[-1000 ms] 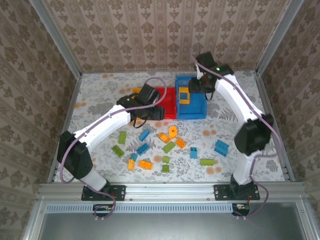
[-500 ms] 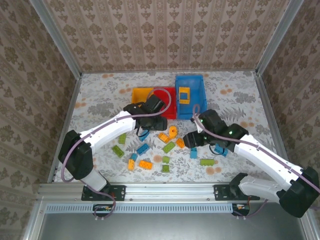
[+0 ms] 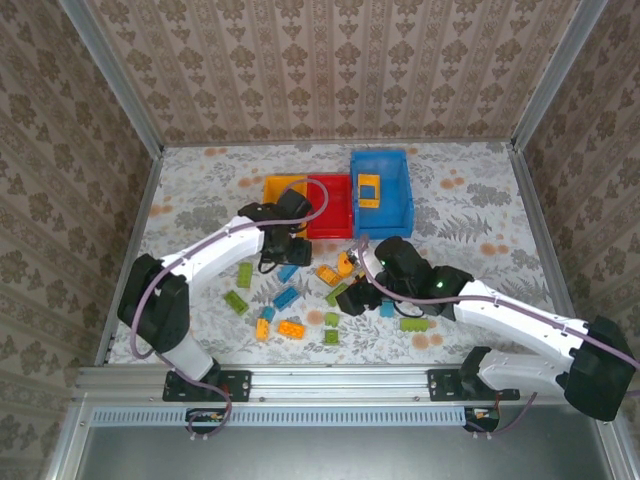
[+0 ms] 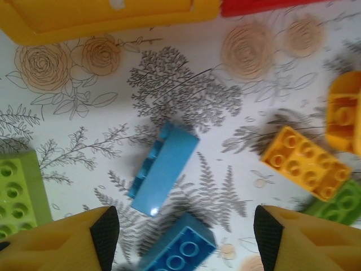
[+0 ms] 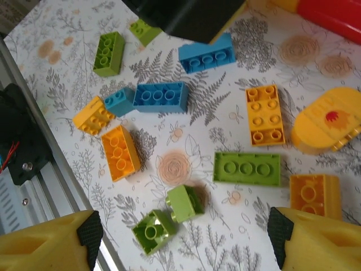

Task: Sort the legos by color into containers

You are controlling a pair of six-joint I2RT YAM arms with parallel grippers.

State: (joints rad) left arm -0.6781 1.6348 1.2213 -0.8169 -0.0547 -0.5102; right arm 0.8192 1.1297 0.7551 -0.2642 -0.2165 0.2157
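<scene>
— Three open-topped plastic bins in a row at 12 o'clock on the flower-print tabletop (image 3: pixel 480 200): small yellow-orange rectangular bin (image 3: pixel 272 187), small red rectangular bin (image 3: pixel 335 205) just beside it at 3 o'clock, larger blue rectangular bin (image 3: pixel 392 205) next along. One orange plastic block (image 3: pixel 368 190) lying inside the blue bin.
— And the rest?
— Loose studded plastic bricks (image 3: pixel 287 297) scattered mid-table, at 6 o'clock of the bins; blue, green and orange mixed together.
— Left pincer?
— Left gripper (image 4: pixel 185 232) just off the yellow-orange bin's 6 o'clock edge, pointing down. Yellow fingers (image 4: pixel 62 245) spread wide, nothing gripped. Below, on the tabletop: blue rectangular plastic brick (image 4: pixel 163 168) tipped on its side, underside-up blue plastic brick (image 4: pixel 179 249) close at its 6 o'clock; touching or not, cannot tell. Lime-green studded plastic brick (image 4: pixel 17 195) at 9 o'clock, orange eight-stud plastic brick (image 4: pixel 304 164) at 3 o'clock.
— Right pincer?
— Right gripper (image 5: pixel 185 231) above the middle of the scatter. Jaws wide as well, empty. Between the fingertips, on the table: small green square plastic brick (image 5: pixel 183 202) touching a second small green brick (image 5: pixel 153 228). Long green underside-up plastic brick (image 5: pixel 246 168) at their 1 o'clock, apart. Rounded orange plastic piece (image 5: pixel 327 121) with a red mark farther out at 2 o'clock.
</scene>
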